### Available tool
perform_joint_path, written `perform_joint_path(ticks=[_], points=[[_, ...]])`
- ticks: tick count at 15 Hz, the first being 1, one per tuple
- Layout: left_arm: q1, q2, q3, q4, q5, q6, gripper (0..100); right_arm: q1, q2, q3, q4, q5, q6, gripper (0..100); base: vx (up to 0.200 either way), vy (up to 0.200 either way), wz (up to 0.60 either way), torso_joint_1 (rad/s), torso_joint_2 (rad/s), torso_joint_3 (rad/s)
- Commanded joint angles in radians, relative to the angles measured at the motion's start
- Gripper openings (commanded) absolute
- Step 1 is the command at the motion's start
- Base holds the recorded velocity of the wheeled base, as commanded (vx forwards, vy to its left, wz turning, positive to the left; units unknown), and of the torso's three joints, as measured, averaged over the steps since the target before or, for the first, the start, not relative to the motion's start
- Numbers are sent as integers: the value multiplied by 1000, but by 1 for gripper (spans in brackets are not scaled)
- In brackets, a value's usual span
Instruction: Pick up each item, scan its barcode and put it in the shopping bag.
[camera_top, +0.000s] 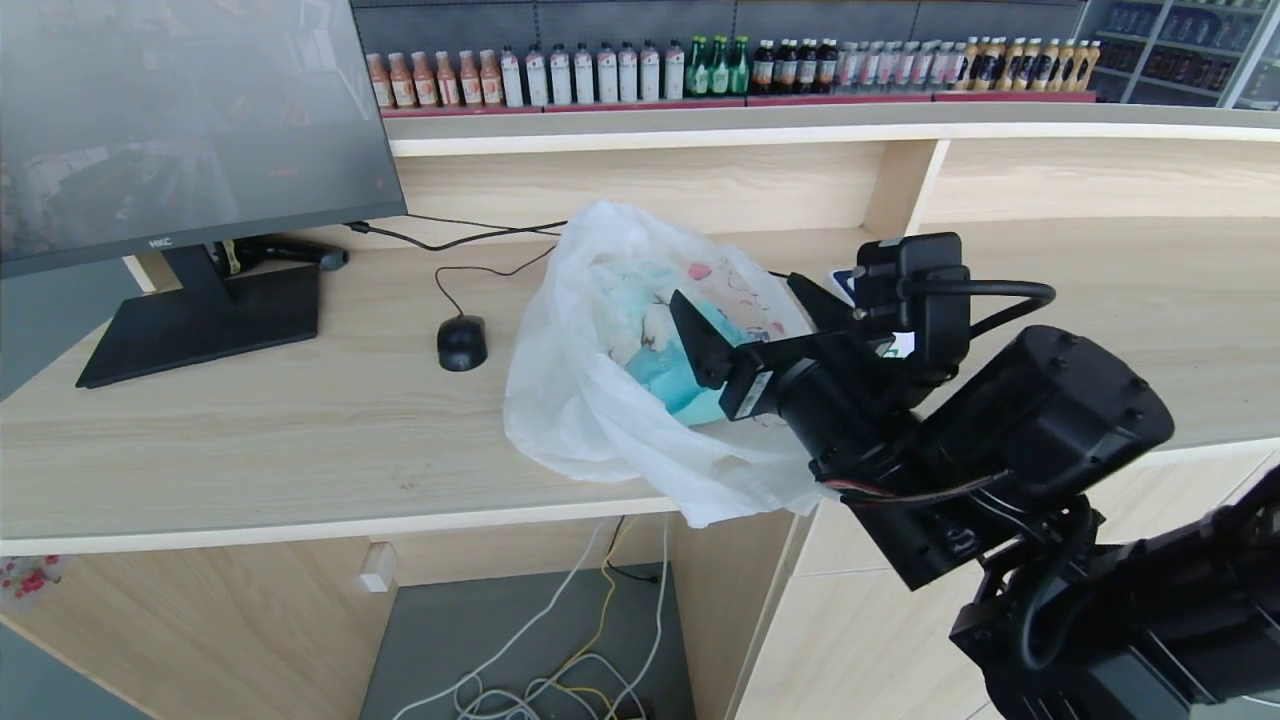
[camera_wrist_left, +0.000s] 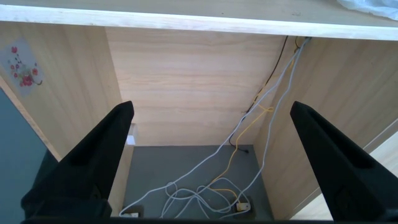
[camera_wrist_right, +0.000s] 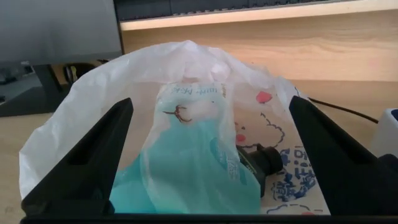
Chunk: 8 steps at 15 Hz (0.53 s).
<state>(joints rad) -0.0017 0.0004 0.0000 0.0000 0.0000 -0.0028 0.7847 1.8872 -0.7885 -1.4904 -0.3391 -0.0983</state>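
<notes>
- Head view: white plastic shopping bag (camera_top: 590, 420) lay on the wooden counter (camera_top: 250, 430), mouth facing the robot and its lower edge hanging over the front edge.
- Right gripper (camera_top: 750, 318) was just in front of the bag mouth, fingers spread wide, nothing held.
- A teal packet (camera_top: 665, 375) sat inside the bag, so at least one item looked bagged.
- Computer mouse (camera_top: 462, 342) and monitor (camera_top: 180, 120) were on the counter to the bag's left, apart from it.
- Small white-and-blue object (camera_top: 842, 283) sat behind the gripper; could not tell what it was.
- Left wrist view: left gripper (camera_wrist_left: 211, 162) was at about counter-top height by the front edge, fingers wide apart and empty, aimed at loose cables (camera_wrist_left: 211, 193) on the floor.
- Right wrist view: bag mouth sat between the spread fingers; teal packet in the middle, a dark item (camera_wrist_right: 266, 160) beside it, also inside.
- Judgement: bagging partly or fully done; both grippers empty, could not tell whether any items were left to scan.
</notes>
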Motion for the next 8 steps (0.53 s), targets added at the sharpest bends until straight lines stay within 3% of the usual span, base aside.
perform_joint_path(ticks=[1,4,8], points=[[0,0,0,0,0,0,100,1,-73,34,-1,0,-1,100,0,0,0,0,0,0],[0,0,0,0,0,0,100,-5,-172,121,-1,-1,-1,100,0,0,0,0,0,0],[0,0,0,0,0,0,100,-143,-482,471,7,6,0,100,0,0,0,0,0,0]])
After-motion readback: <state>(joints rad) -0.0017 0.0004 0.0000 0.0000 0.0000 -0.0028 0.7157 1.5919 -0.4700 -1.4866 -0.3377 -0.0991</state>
